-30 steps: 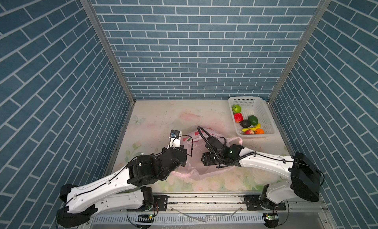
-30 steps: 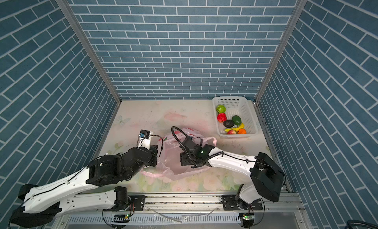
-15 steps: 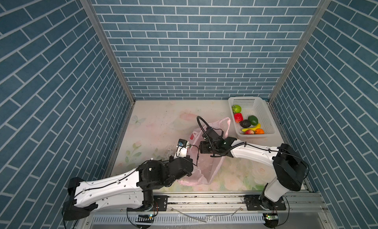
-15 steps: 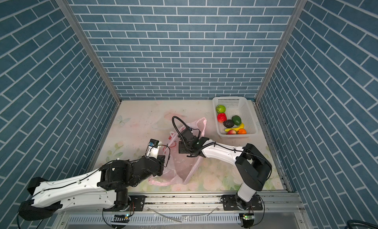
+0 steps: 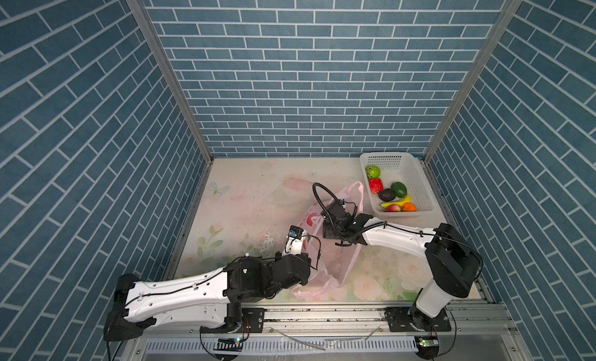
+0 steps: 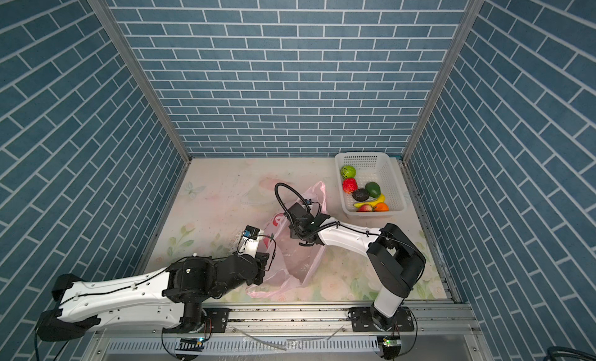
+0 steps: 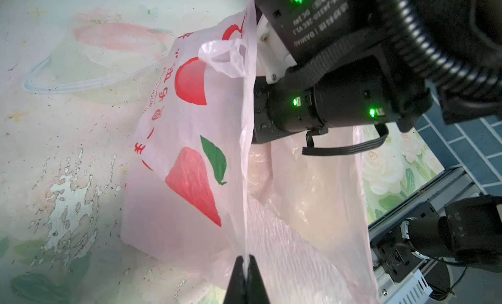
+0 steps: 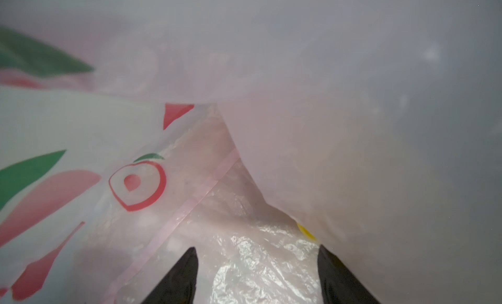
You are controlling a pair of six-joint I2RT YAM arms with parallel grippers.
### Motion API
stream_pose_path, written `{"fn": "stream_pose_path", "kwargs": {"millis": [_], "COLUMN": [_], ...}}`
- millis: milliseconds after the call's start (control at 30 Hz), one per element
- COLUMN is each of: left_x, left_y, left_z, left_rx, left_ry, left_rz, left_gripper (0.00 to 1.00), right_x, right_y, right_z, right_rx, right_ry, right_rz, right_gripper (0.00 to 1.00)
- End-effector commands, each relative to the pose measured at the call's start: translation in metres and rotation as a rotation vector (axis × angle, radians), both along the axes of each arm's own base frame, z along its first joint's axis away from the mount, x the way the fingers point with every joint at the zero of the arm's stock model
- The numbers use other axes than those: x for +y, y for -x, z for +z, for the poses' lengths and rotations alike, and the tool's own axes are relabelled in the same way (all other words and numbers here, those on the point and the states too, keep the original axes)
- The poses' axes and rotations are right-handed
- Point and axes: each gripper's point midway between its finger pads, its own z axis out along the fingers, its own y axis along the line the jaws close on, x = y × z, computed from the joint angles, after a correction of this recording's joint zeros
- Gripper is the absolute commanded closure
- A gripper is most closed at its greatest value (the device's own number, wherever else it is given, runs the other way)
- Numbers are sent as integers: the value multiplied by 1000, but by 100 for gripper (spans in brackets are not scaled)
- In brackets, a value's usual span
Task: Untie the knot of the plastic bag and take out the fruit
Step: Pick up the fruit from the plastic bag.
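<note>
The pink plastic bag (image 5: 338, 262) (image 6: 298, 262) lies mid-table with its mouth gaping. My left gripper (image 7: 246, 264) is shut on a thin fold of the bag's rim and holds it taut. My right gripper (image 8: 258, 257) is inside the bag, open, with only crinkled film between its fingers. A small yellow patch (image 8: 305, 232) shows under a fold close to one fingertip. Several fruit (image 5: 392, 195) (image 6: 366, 195) lie in the basket. The knot is out of view; one handle loop (image 5: 356, 190) hangs loose at the bag's far end.
The white perforated basket (image 5: 417, 182) (image 6: 392, 182) stands at the back right, close to the wall. The right arm's elbow (image 5: 451, 266) rises at the front right. The left arm (image 5: 193, 291) stretches along the front rail.
The left gripper has pulled the bag's rim toward the front, stretching the bag open lengthwise. The right arm has folded back and pushed its gripper into the bag, its jaws a little wider.
</note>
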Motion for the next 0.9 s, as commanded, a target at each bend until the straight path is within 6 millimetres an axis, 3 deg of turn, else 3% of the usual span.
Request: {"fn": "stream_pose_path", "kwargs": {"millis": [0, 200, 400, 700, 867], "left_x": [0, -9, -17, -17, -20], "left_y": [5, 11, 14, 17, 17], "left_z": [-9, -11, -11, -10, -7], "left_rx": [14, 8, 0, -6, -18], "left_ry": [-32, -54, -55, -56, -54], "left_rz": [-5, -32, -56, -77, -88], "left_gripper": [100, 100, 100, 100, 100], "right_x": [-21, -27, -38, -35, -24], "right_y": [-6, -9, -15, -32, -37], "right_z": [7, 11, -4, -20, -11], "right_rx": [-6, -5, 38, 84, 73], "right_ry": [80, 92, 116, 119, 104], "right_rz": [-78, -85, -124, -116, -71], "right_gripper": [29, 28, 25, 23, 22]}}
